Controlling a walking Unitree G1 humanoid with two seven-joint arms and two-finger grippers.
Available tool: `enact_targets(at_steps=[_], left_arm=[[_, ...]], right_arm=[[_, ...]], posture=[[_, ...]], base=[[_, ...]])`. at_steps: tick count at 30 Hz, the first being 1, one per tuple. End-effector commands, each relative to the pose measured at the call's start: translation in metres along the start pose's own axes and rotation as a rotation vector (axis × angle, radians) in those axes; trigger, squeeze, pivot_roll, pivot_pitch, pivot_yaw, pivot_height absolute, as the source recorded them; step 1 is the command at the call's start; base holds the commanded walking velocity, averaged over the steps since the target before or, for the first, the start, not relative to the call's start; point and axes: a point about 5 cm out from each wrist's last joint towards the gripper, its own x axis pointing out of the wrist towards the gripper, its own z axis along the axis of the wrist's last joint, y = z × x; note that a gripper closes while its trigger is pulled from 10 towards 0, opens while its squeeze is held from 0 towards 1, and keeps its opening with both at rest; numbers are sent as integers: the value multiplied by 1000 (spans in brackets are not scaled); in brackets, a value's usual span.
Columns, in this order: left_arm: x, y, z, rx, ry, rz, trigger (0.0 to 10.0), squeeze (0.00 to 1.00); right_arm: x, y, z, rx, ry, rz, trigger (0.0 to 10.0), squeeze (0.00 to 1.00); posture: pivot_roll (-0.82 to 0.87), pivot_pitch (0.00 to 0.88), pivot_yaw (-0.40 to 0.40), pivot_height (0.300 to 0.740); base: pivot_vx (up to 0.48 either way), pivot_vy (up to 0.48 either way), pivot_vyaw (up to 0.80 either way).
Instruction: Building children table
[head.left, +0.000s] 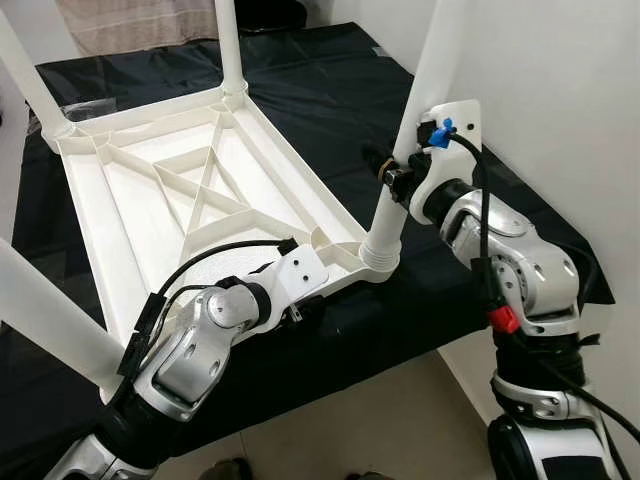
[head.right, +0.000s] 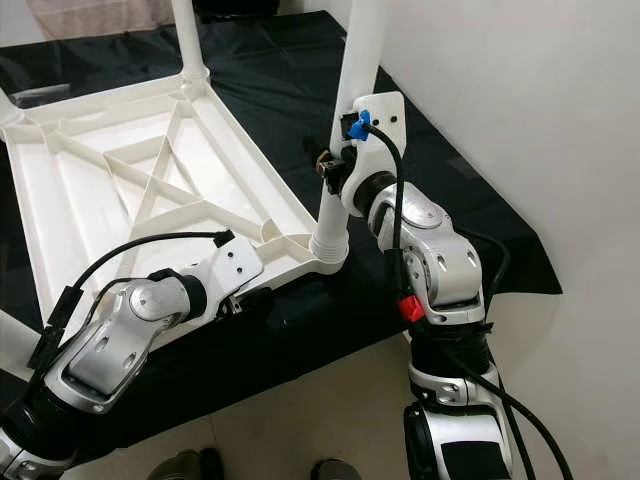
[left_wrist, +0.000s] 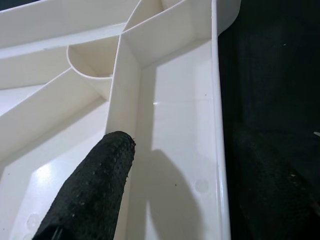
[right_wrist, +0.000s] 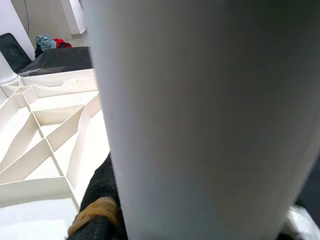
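Observation:
A white plastic children's table (head.left: 150, 190) lies upside down on a black cloth (head.left: 320, 90), its ribbed underside facing up. White legs stand up from its corners. My right gripper (head.left: 392, 170) is shut on the near right leg (head.left: 425, 100), a little above its socket (head.left: 378, 255); one finger (right_wrist: 95, 220) presses on the leg. My left gripper (head.left: 300, 312) is at the table's near edge, open. It straddles the rim (left_wrist: 217, 125), with one finger (left_wrist: 95, 195) inside the tabletop and the other outside over the cloth.
A white wall (head.left: 560, 100) stands close on the right, just behind my right arm. The near left leg (head.left: 50, 320) rises beside my left arm. Tiled floor (head.left: 380, 420) lies below the cloth's front edge.

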Motion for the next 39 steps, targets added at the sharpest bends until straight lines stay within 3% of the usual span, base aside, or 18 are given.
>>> enact_targets(at_steps=[1, 4, 5, 6, 12, 21, 22, 24, 27, 28, 30, 31, 33, 34, 35, 36, 37, 39], left_arm=[[-1, -1, -12, -7, 64, 23, 10000, 0], [-1, -5, -17, -29, 87, -1, 10000, 0], [-1, -14, -26, -89, 127, -58, 2000, 0], [-2, -27, -36, -141, 186, -137, 0, 0], [-9, -43, -51, -211, 287, -243, 0, 0], [-14, -40, -54, -201, 305, -223, 0, 0], [-16, -38, -56, -198, 310, -209, 0, 0], [-23, -30, -62, -191, 326, -161, 0, 0], [-23, -30, -62, -191, 326, -161, 0, 0], [-29, -24, -67, -187, 339, -133, 0, 0], [-29, -24, -67, -187, 339, -133, 0, 0], [-37, -15, -75, -180, 359, -96, 0, 0], [-37, -15, -75, -180, 359, -96, 0, 0], [-50, 2, -87, -161, 395, -32, 0, 0], [-50, 2, -87, -161, 395, -32, 0, 0], [-66, 23, -98, -133, 436, 39, 0, 0], [-66, 23, -98, -133, 436, 39, 0, 0], [-97, 67, -111, -78, 501, 184, 0, 0]], right_arm=[[-1, -5, -31, 46, 155, -20, 0, 0], [-1, -6, -31, 45, 156, -20, 0, 0], [0, -6, -30, 42, 158, -19, 0, 0], [0, -6, -29, 38, 158, -18, 0, 0], [1, -10, -25, 19, 156, -14, 0, 0], [1, -20, -18, -19, 131, 11, 0, 0], [1, -22, -14, -26, 111, 40, 0, 0], [-6, -25, -2, -67, 51, 219, 0, 0], [-6, -25, -2, -67, 51, 219, 0, 0], [-19, -27, 8, -64, -5, 414, 0, 0], [-19, -27, 8, -64, -5, 414, 0, 0], [-41, -36, 18, 60, -42, 669, 0, 0], [-41, -36, 18, 60, -42, 669, 0, 0], [-62, -52, 24, 97, -36, 869, 0, 0], [-62, -52, 24, 97, -36, 869, 0, 0], [-77, -65, 29, 112, -21, 997, 0, 0], [-77, -65, 29, 112, -21, 997, 0, 0], [-90, -76, 34, 124, 22, 1079, 0, 0]], posture=[[-82, 204, -77, 740], [-82, 204, -77, 740], [-87, 204, -78, 740], [-90, 203, -78, 740], [-93, 204, -80, 740], [-87, 206, -81, 740], [-84, 207, -82, 740], [-76, 214, -83, 740], [-76, 214, -83, 740], [-73, 216, -84, 740], [-73, 216, -84, 740], [-69, 218, -83, 740], [-69, 218, -83, 740], [-47, 218, -93, 740], [-47, 218, -93, 740], [-39, 217, -105, 740], [-39, 217, -105, 740], [-35, 213, -113, 740]], base=[[0, 0, 0], [0, 0, 0], [0, 0, 0], [0, 0, 0], [0, 0, 0], [0, 0, 0], [0, 0, 0], [0, 0, 0], [0, 0, 0], [0, 0, 0], [0, 0, 0], [0, 0, 0], [0, 0, 0], [0, 0, 0], [0, 0, 0], [0, 0, 0], [0, 0, 0], [0, 0, 0]])
